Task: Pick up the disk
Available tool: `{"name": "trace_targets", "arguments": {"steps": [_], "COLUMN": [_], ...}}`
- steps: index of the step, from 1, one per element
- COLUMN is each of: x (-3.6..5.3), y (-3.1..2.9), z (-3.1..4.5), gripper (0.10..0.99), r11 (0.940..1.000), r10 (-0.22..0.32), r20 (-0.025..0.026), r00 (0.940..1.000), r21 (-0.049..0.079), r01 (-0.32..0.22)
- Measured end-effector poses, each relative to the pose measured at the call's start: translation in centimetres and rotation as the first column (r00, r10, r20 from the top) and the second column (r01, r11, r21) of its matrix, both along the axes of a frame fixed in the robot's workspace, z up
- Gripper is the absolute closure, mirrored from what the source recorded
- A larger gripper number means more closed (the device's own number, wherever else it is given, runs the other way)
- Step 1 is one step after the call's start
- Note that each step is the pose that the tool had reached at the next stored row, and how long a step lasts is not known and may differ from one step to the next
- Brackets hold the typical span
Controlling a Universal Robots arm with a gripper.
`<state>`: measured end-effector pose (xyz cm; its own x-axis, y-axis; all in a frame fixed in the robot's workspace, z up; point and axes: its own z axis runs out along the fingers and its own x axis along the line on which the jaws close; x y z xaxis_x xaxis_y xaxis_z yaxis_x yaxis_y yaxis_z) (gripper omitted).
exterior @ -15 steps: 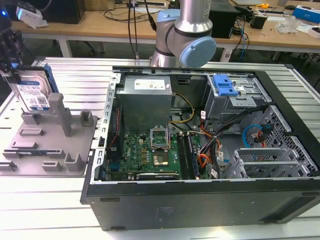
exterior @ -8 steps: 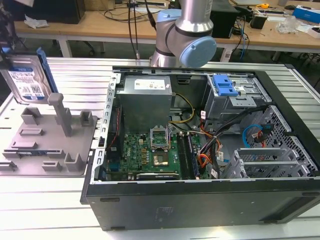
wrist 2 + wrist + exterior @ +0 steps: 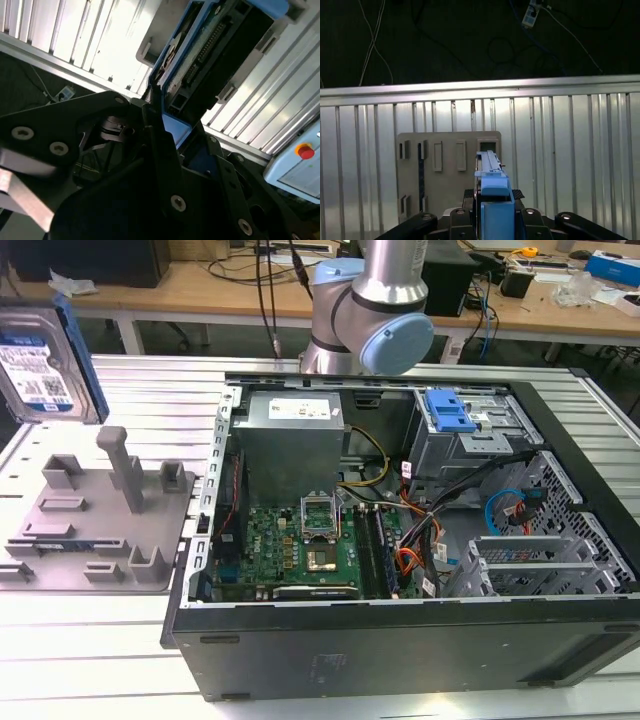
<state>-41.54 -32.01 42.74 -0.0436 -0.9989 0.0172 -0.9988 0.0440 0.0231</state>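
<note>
Open computer case (image 3: 400, 570), on the slatted metal worktop (image 3: 100, 660) toward the exterior view's right edge: green motherboard (image 3: 290, 545), grey power supply (image 3: 290, 440), blue drive-bay bracket (image 3: 448, 410), bundled cables (image 3: 420, 530). Grey plastic fixture (image 3: 95, 530) with upright posts, beside the case, near the worktop's opposite edge. Wooden benches (image 3: 200, 285) behind.

At the exterior view's upper left, the flat silver metal disk (image 3: 45, 365) carries a glossy blue-and-white label; below it the matt grey plastic fixture (image 3: 95, 525) rests on the ribbed, shiny aluminium table (image 3: 80, 650).
</note>
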Motion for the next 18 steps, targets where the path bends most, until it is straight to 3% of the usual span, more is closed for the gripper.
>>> {"name": "trace_targets", "arguments": {"steps": [3, 10, 18], "x": [0.00, 0.00, 0.00], "y": [-0.26, -0.72, -0.72], "z": [2.36, 6.22, 6.23], "gripper": [0.718, 0.718, 0.718], "r11": [1.0000, 1.0000, 1.0000], "r10": [0.000, 0.000, 0.000], "r20": [0.0000, -0.0001, -0.0001], "r00": [1.0000, 1.0000, 1.0000], "r21": [0.000, 0.004, 0.005], "r01": [0.000, 0.000, 0.000]}}
